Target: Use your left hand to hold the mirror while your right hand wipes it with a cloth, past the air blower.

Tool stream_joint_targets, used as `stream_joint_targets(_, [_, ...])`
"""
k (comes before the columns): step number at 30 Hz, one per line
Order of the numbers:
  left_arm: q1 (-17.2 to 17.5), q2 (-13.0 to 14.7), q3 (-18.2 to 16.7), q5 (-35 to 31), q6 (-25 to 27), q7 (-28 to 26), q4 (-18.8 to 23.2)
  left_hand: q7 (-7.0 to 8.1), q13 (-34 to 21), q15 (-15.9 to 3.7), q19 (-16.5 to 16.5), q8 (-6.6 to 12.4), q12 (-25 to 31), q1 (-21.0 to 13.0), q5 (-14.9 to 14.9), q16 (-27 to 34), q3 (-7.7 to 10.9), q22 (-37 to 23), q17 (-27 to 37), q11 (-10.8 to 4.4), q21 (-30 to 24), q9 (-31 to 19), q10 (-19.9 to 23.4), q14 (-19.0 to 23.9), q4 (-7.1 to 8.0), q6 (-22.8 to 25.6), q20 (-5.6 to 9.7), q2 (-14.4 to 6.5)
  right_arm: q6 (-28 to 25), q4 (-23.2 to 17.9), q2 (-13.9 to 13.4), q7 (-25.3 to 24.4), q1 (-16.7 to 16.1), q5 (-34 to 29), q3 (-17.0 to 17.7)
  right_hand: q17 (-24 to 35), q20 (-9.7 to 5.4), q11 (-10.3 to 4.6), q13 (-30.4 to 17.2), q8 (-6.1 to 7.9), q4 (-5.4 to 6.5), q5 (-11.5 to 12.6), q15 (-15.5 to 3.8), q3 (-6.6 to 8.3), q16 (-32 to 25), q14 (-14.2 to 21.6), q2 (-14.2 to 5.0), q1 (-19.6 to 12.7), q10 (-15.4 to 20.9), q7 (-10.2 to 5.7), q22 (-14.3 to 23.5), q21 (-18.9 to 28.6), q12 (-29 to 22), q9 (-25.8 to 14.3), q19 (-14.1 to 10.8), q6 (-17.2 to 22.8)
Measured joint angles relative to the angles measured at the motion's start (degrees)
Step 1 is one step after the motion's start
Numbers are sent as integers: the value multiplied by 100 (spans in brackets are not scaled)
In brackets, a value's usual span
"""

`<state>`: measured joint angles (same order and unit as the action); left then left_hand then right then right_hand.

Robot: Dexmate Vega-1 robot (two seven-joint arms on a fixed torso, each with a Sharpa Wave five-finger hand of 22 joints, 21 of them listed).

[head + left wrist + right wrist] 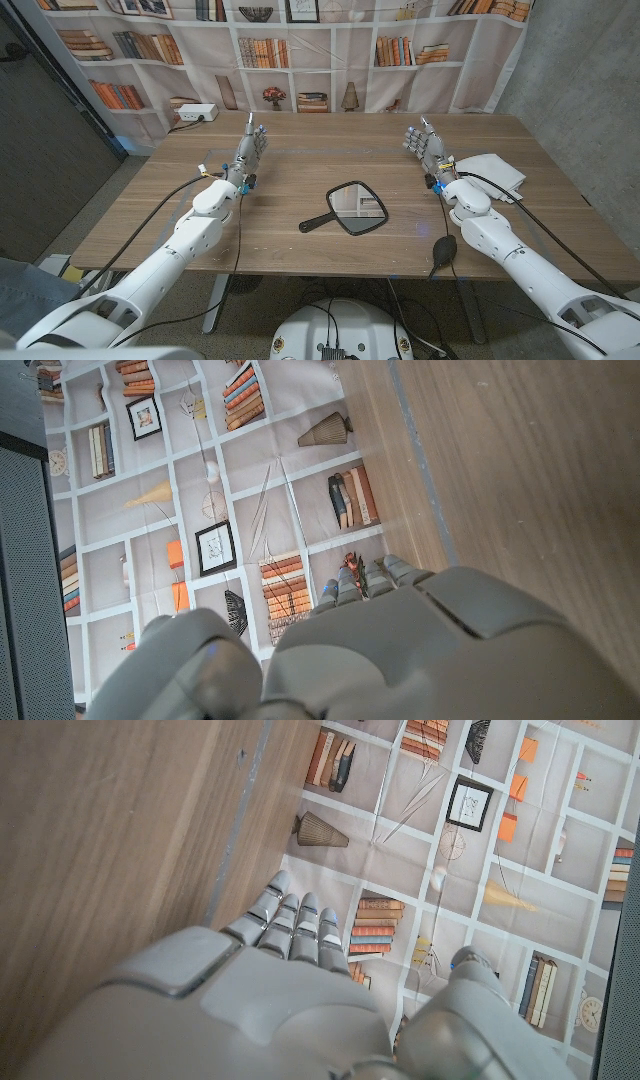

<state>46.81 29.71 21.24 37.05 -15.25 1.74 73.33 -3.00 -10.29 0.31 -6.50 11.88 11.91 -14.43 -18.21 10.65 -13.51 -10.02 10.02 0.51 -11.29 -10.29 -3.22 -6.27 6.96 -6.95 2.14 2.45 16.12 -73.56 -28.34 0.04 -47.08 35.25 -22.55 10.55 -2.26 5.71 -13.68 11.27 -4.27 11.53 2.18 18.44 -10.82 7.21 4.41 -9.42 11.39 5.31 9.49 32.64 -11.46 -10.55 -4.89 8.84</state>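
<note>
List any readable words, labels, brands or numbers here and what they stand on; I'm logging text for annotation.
None can be read.
Book spines on the backdrop: too small and blurred.
Framed pictures on the backdrop: drawings, no legible words.
Clock face: marks too small to read.
Mirror, cloth, air blower: no visible labels.

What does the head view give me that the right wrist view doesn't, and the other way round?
Head view alone: the mirror lying mid-table, the white cloth beside the right hand, the black air blower at the near edge, and the left hand, open. Right wrist view alone: a close look along the right hand's back, its fingers together. Both: the wooden table, the bookshelf backdrop.
</note>
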Motion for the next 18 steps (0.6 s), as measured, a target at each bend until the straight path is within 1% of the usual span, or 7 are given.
stream_joint_targets(5, [-36,25,0,2,11,47,-30,-9,0,3,0,0,0,-21,-2,0,0,0,0,-13,0,0,13,3,0,9,0,-21,-15,-19,15,-104,8,-94,-42,0,0,12,11,0,0,0,0,0,0,0,-5,-5,12,-18,0,0,0,0,0,18])
stream_joint_targets(6, [-36,25,0,2,11,73,-30,-6,0,21,0,0,0,-21,-2,0,-16,0,0,-43,0,0,43,21,-17,13,0,-21,-15,-58,15,-104,-2,-94,-44,0,0,24,17,0,0,0,0,0,0,0,-22,-22,24,-18,0,-1,0,0,0,18])
stream_joint_targets(8, [-36,25,0,-1,5,97,-30,22,0,8,0,0,0,-21,-2,0,-24,0,0,-21,0,0,64,36,-24,44,0,-21,-15,-110,13,-104,-35,-94,-49,0,0,31,33,0,0,0,0,0,0,0,-22,-22,31,-18,0,-1,0,0,0,18])
stream_joint_targets(11, [-43,68,-3,-21,-30,134,-26,-7,0,9,0,11,0,-33,-2,40,-23,0,0,-38,0,0,82,97,-24,73,0,-32,-15,-224,-14,-104,-111,-94,-51,-7,0,18,40,0,0,0,29,0,-21,29,-22,-22,44,-18,0,-1,0,1,0,18])
stream_joint_targets(13, [-43,68,-3,-50,-59,156,-26,24,0,-2,2,21,0,-62,-2,44,-23,0,0,-38,0,0,107,108,-24,119,-2,-59,-15,-320,-46,-104,-174,-94,-49,-16,22,8,65,0,0,0,29,0,-21,29,-47,-47,54,-43,0,-1,-21,1,-22,42])
stream_joint_targets(17, [-43,68,-3,-133,-92,144,-26,67,1,-51,257,111,84,-400,-2,49,14,1,0,-51,-66,1,399,387,-171,501,-11,-113,-15,-495,-108,-104,-287,-94,-23,-16,11,11,81,0,-24,0,16,24,-43,89,-45,-45,95,-49,0,-25,-33,1,-53,76])
stream_joint_targets(18, [-4,176,-2,-182,-108,107,147,78,1,-62,343,130,89,-445,-1,80,37,1,0,-69,-67,1,465,459,-194,577,-18,-156,11,-569,-135,-517,-339,-331,-5,-16,11,4,91,0,-24,0,17,24,-43,102,-45,-45,114,-50,-1,-25,-44,1,-92,95])
